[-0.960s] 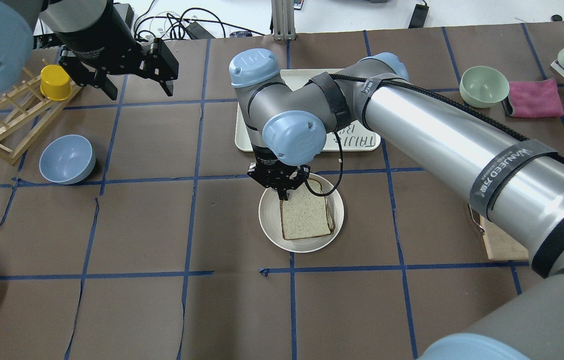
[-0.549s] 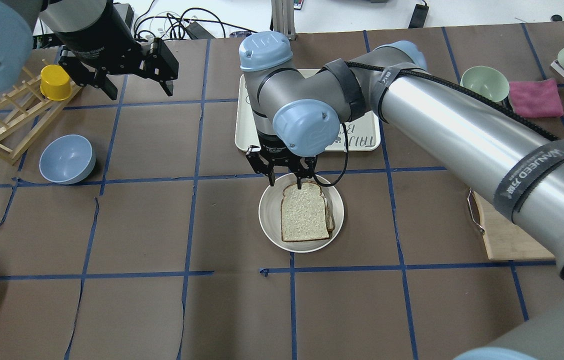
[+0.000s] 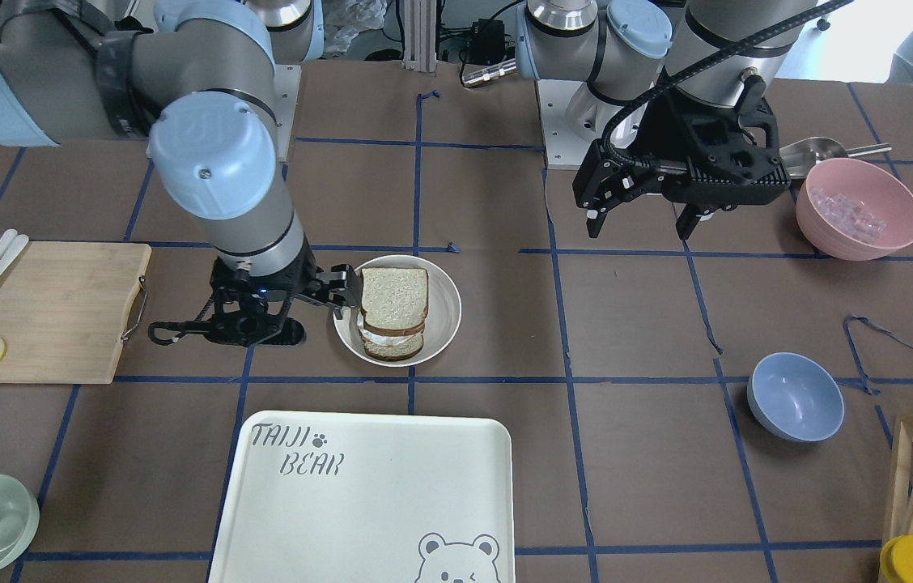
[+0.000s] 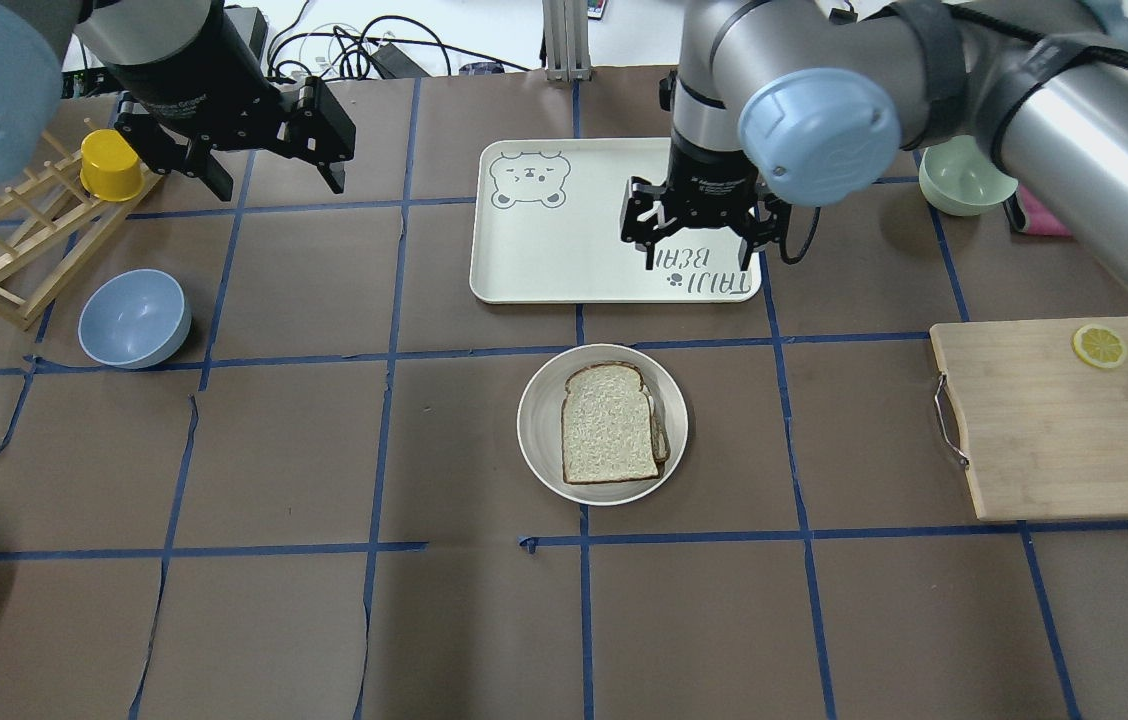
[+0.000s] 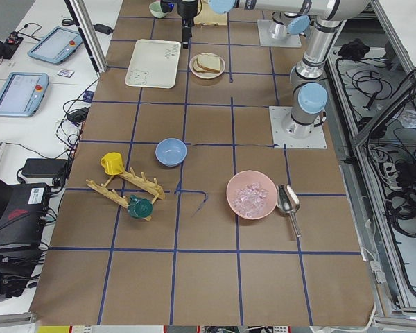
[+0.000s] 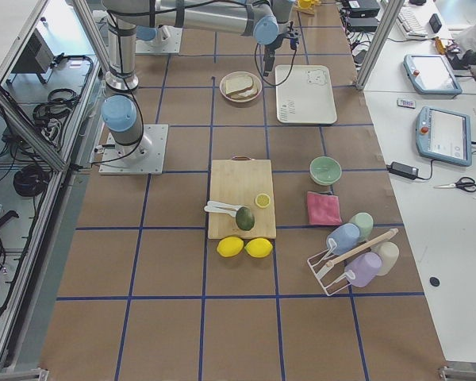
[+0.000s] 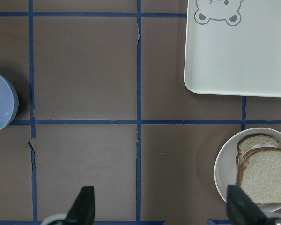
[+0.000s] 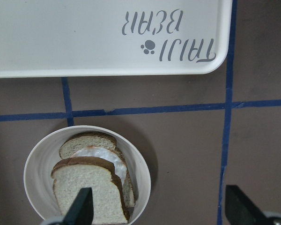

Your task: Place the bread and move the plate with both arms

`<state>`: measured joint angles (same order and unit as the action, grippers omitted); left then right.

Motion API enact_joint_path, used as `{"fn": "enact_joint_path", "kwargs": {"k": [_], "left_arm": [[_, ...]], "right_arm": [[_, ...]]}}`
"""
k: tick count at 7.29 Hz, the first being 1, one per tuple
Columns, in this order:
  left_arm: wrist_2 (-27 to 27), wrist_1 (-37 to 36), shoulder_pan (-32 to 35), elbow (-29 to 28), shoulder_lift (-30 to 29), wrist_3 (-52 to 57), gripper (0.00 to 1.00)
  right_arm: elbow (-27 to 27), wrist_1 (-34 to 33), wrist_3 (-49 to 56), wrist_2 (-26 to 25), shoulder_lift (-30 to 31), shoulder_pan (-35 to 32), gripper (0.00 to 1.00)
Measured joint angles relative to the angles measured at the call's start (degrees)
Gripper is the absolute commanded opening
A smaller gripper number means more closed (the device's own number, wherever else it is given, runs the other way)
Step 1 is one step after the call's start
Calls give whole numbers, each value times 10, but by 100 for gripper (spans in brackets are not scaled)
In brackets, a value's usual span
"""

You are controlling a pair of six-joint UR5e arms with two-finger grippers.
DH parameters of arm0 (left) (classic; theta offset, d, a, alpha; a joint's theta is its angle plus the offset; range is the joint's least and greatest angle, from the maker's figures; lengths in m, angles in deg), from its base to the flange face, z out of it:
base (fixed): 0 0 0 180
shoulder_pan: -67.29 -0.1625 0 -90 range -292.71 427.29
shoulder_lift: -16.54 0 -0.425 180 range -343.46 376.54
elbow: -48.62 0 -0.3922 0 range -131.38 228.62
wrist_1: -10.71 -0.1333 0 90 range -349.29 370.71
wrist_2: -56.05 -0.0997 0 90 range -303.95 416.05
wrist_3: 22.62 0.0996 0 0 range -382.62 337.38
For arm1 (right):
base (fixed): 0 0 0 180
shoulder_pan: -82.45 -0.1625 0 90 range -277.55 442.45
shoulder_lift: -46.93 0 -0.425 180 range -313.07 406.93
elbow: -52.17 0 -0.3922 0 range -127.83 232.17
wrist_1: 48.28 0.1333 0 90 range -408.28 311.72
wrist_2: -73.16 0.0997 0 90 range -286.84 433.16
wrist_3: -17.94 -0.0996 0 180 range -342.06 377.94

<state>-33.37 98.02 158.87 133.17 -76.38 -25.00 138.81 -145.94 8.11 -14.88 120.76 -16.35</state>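
Observation:
The bread point(image 4: 609, 425) lies flat on the round off-white plate point(image 4: 539, 420) at the table's middle, on top of a slice bearing fried egg point(image 8: 98, 152). It also shows in the front view point(image 3: 394, 293) and the right wrist view point(image 8: 86, 187). My right gripper point(image 4: 699, 235) is open and empty, raised over the near right part of the cream tray, beyond the plate. My left gripper point(image 4: 279, 180) is open and empty, high over the far left of the table, well away from the plate.
The cream TAIJI BEAR tray point(image 4: 564, 230) lies just beyond the plate. A blue bowl point(image 4: 134, 318) and a wooden rack with a yellow cup point(image 4: 111, 165) stand left. A green bowl point(image 4: 964, 180) and a cutting board point(image 4: 1044, 420) are right. A pink bowl point(image 3: 857, 206) stands near the left arm.
My right gripper opened, let the bread go onto the plate, then rose and moved away over the tray. The bread now lies still. The left arm has not moved.

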Motion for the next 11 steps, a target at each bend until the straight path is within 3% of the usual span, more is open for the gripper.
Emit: {"fn": "enact_joint_path", "kwargs": {"k": [3, 5, 11], "left_arm": [[-1, 1, 0, 0, 1, 0, 100], [-2, 1, 0, 0, 1, 0, 100], [-2, 3, 1, 0, 1, 0, 100]], "right_arm": [[18, 61, 79, -14, 84, 52, 100], [12, 101, 90, -11, 105, 64, 100], [8, 97, 116, -12, 133, 69, 100]]}}
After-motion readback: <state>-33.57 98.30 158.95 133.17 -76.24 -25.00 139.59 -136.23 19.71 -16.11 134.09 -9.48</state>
